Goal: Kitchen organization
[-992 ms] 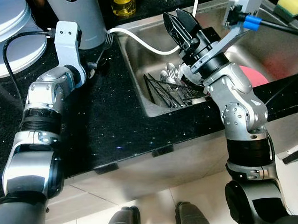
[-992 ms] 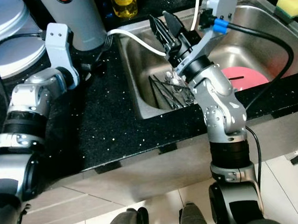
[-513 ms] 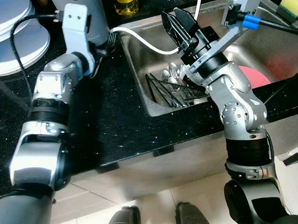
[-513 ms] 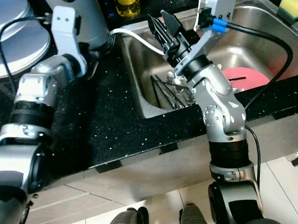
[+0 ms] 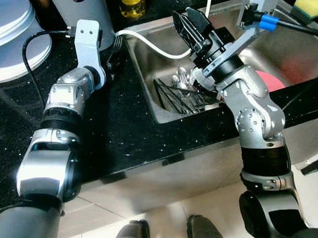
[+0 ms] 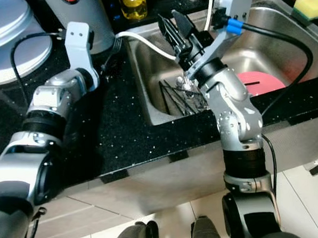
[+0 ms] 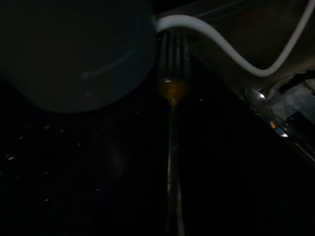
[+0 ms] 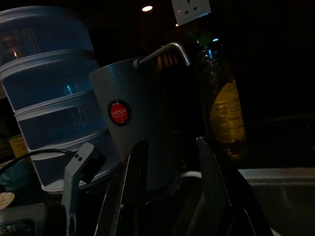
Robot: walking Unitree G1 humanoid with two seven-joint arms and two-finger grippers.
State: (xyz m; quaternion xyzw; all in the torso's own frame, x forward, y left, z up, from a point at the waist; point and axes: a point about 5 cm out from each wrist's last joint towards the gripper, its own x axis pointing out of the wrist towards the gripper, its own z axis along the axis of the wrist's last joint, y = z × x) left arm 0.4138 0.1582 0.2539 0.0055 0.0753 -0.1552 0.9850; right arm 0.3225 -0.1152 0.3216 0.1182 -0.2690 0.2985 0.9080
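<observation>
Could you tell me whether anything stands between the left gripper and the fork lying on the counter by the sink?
Nothing visible does. In the left wrist view the fork lies straight ahead on the black counter, its handle toward the camera. The grey appliance stands beside it and the white cable crosses beyond its tines, neither on the approach line.

Head stereo looks down on sink; wrist cams close, dark.

Behind the sink you have a yellow oil bottle just beside the grey jug with a red badge. A white cable runs from the jug over the sink's rim. The stacked pale-blue containers sit farther along the black counter. A yellow-green sponge lies beyond the sink's far edge.
</observation>
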